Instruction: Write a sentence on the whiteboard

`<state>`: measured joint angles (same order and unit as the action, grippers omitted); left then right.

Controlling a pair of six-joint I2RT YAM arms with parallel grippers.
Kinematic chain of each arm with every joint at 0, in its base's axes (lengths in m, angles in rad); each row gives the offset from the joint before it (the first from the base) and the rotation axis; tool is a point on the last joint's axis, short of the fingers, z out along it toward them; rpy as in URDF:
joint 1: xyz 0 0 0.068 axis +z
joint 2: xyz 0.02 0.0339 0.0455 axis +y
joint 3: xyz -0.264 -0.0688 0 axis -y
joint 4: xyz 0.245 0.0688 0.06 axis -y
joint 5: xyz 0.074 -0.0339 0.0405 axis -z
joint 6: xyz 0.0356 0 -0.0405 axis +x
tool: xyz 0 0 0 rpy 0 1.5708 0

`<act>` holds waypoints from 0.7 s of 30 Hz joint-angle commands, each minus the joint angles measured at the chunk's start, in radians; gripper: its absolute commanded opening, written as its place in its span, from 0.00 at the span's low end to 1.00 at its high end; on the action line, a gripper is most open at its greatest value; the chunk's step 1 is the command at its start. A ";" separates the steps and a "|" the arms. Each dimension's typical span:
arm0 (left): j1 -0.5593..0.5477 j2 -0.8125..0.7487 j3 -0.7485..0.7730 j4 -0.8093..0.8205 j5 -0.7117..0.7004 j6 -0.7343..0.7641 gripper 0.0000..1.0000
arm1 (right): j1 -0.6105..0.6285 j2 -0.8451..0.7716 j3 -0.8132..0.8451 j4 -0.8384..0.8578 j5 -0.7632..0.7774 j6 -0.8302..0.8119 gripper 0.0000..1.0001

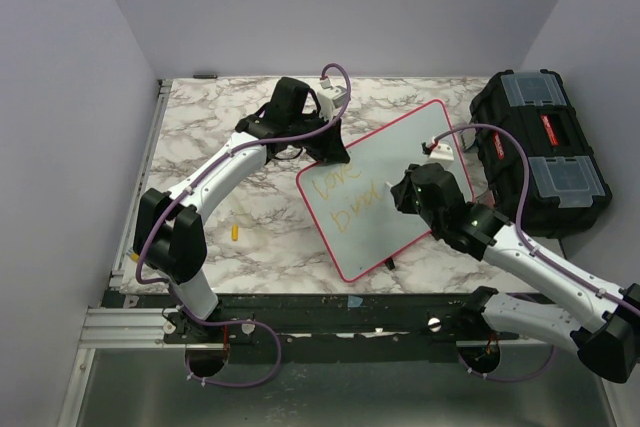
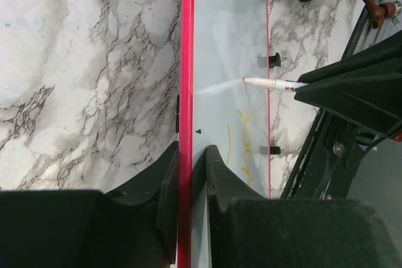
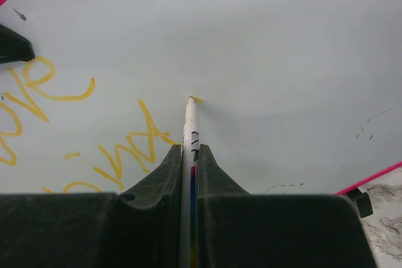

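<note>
The whiteboard (image 1: 395, 172), white with a pink-red rim, lies tilted at the table's middle. Yellow-orange handwritten words (image 1: 342, 197) stand in two lines on its left part. My left gripper (image 1: 330, 152) is shut on the board's far-left rim (image 2: 186, 92), one finger on each side of the edge. My right gripper (image 1: 403, 194) is shut on a white marker (image 3: 190, 123). The marker's tip touches the board (image 3: 282, 42) beside a short fresh yellow stroke (image 3: 198, 99). The same marker shows in the left wrist view (image 2: 271, 83), tip on the board. Two black clips (image 2: 274, 59) sit on the board's near edge.
A black toolbox (image 1: 540, 152) with clear lid compartments stands at the right, close to the board's right corner. A small yellow cap (image 1: 235, 231) lies on the marble tabletop (image 1: 200, 127) left of the board. Grey walls close in the back and sides.
</note>
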<state>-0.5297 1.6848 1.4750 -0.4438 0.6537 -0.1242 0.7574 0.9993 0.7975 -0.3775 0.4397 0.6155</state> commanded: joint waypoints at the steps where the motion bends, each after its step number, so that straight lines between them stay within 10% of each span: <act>1: -0.020 -0.013 -0.016 -0.004 -0.029 0.084 0.00 | -0.004 0.030 -0.010 0.039 -0.087 -0.015 0.01; 21: -0.020 -0.019 -0.013 -0.006 -0.026 0.084 0.00 | -0.003 0.004 -0.099 -0.064 -0.066 0.035 0.01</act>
<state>-0.5247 1.6848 1.4723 -0.4538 0.6437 -0.1242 0.7574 0.9745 0.7429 -0.3386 0.3618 0.6273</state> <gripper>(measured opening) 0.181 0.118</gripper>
